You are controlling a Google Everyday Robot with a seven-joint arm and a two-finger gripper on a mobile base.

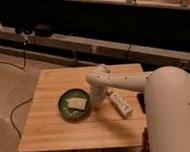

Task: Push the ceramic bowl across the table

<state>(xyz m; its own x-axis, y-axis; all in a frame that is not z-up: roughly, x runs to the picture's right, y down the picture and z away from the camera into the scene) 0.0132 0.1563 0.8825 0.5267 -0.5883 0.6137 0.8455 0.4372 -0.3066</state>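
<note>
Glazed ceramic bowl (75, 103) on wooden surface (53, 79): rigid, heavy, probably slippery; best nudged at rim beside claw (97, 103); spread unknowable.

dark-green ceramic bowl (75, 103), pale block (78, 103) inside; light-wood plank table (58, 129); white gripper (97, 104) at bowl's 3 o'clock.

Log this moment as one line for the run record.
task: push bowl | gripper: low at right rim of ceramic bowl | bowl: on table, pale block inside | white bottle: lying right of arm
</note>
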